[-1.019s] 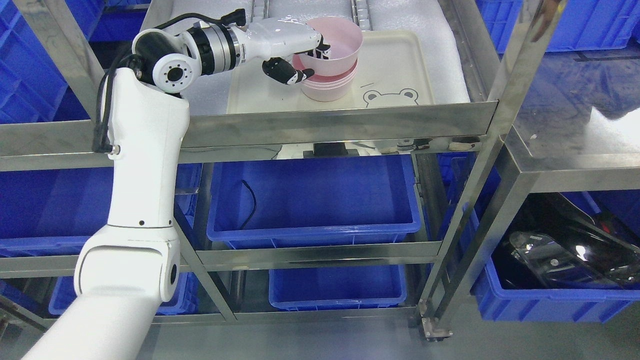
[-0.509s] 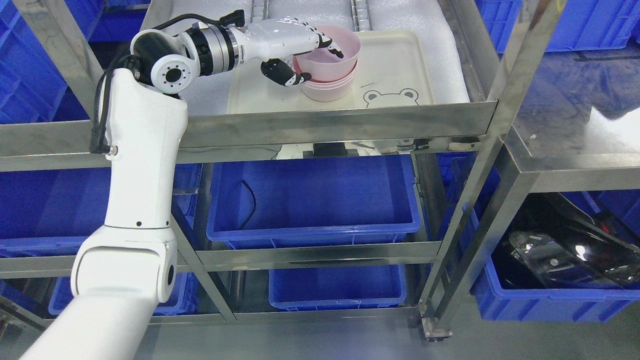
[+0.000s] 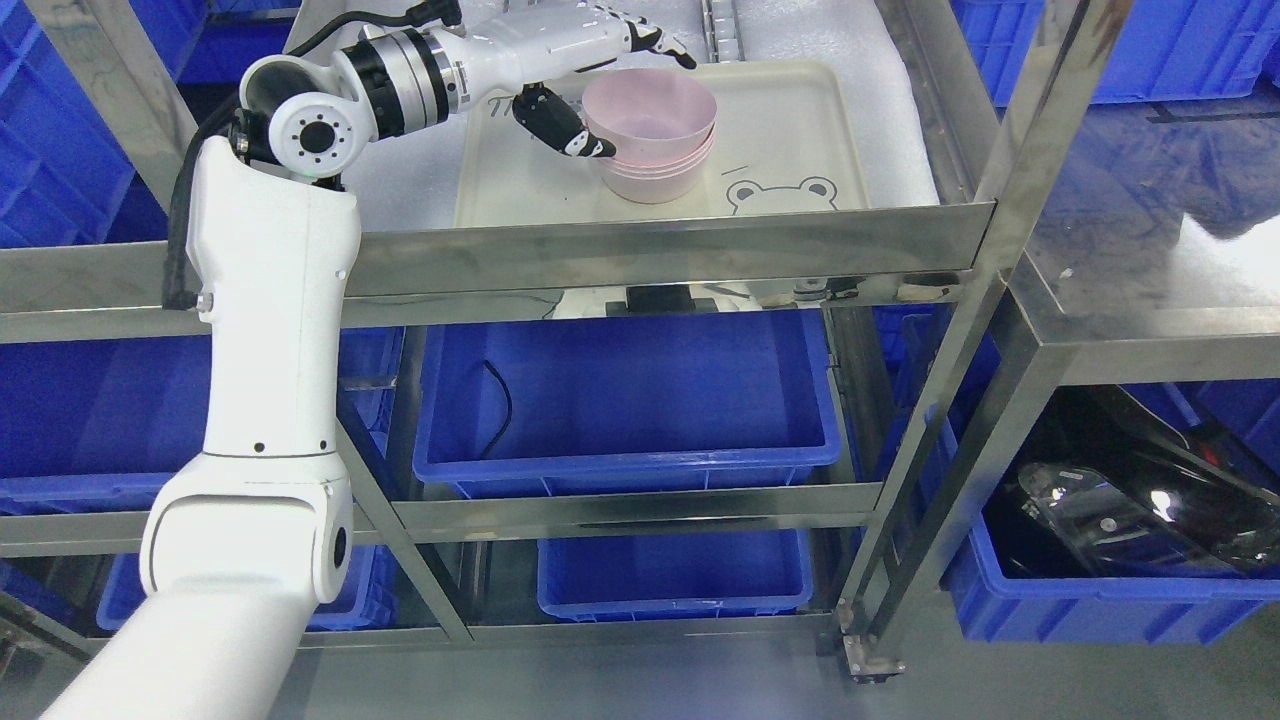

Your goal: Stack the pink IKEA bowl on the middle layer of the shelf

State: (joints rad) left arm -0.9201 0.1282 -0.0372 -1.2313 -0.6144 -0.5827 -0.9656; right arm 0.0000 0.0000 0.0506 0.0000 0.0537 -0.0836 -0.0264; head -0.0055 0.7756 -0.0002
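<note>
The bowls (image 3: 655, 135) are pale pink. The tray (image 3: 800, 130) is cream, with a bear face drawn in dark lines. The bins (image 3: 625, 400) are blue, the shelf (image 3: 680, 245) silver metal, the left hand (image 3: 590, 75) white with black fingertips.

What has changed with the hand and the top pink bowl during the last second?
The left hand let go of the top pink bowl, opened its fingers and drew back up and left. The bowl dropped into the stack. The tray stayed put.

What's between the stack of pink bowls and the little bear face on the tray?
Head view: only bare cream tray between the stacked pink plastic bowls and the printed bear face, apart from a short dark dash mark.
</note>
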